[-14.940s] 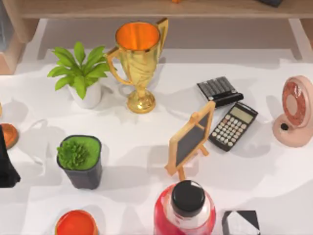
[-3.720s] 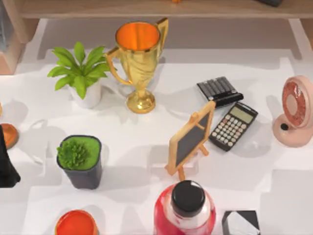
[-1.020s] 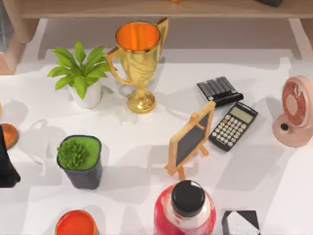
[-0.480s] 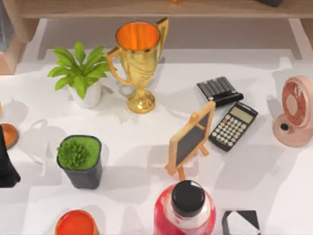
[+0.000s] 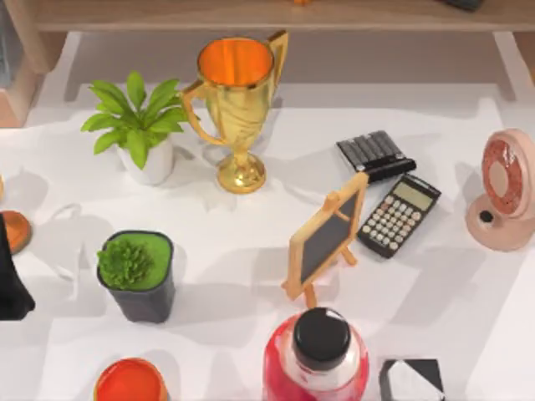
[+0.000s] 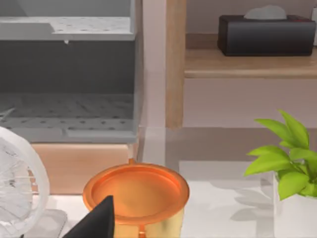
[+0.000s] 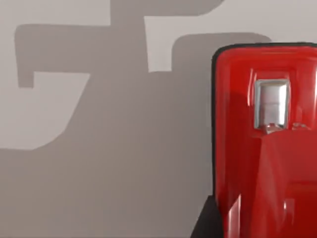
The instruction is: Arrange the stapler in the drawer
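White table (image 5: 251, 225), wooden shelf (image 6: 247, 62), grey drawer (image 6: 67, 106)

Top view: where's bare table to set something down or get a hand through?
Widest bare patch: between the dark-potted succulent and the small chalkboard easel, below the gold trophy. Another: lower right, below the calculator and pink fan. Crowded: the calculator and black keypad by the easel; the front edge around the red bottle.

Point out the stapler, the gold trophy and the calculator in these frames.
stapler (image 7: 265, 148): right wrist view, on its red top cover.
gold trophy (image 5: 238, 104): top view, on the cup's body.
calculator (image 5: 399, 215): top view, on the keypad.
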Action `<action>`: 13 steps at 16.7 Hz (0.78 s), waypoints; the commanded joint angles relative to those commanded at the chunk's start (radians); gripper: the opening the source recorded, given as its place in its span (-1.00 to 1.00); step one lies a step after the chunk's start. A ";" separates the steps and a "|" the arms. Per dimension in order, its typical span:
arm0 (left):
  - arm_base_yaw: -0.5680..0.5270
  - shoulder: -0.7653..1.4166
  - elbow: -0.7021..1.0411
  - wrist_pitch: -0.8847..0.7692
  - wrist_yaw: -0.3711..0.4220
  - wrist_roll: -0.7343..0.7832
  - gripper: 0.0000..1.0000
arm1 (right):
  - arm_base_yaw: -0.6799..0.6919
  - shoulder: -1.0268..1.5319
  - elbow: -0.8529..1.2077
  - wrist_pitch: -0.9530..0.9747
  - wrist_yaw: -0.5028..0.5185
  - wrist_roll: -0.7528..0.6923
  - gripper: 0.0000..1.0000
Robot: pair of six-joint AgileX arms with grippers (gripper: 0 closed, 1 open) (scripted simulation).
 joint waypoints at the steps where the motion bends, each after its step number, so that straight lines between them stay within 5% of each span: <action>1: 0.000 0.000 0.000 0.000 0.000 0.000 1.00 | 0.000 0.000 0.000 0.000 0.000 0.000 -1.00; 4: 0.000 0.000 0.000 0.000 0.000 0.000 1.00 | 0.000 0.000 0.000 0.000 0.000 0.000 -1.00; 13: 0.000 0.000 0.000 0.000 0.000 0.000 1.00 | 0.000 0.000 0.000 0.000 0.000 0.000 0.36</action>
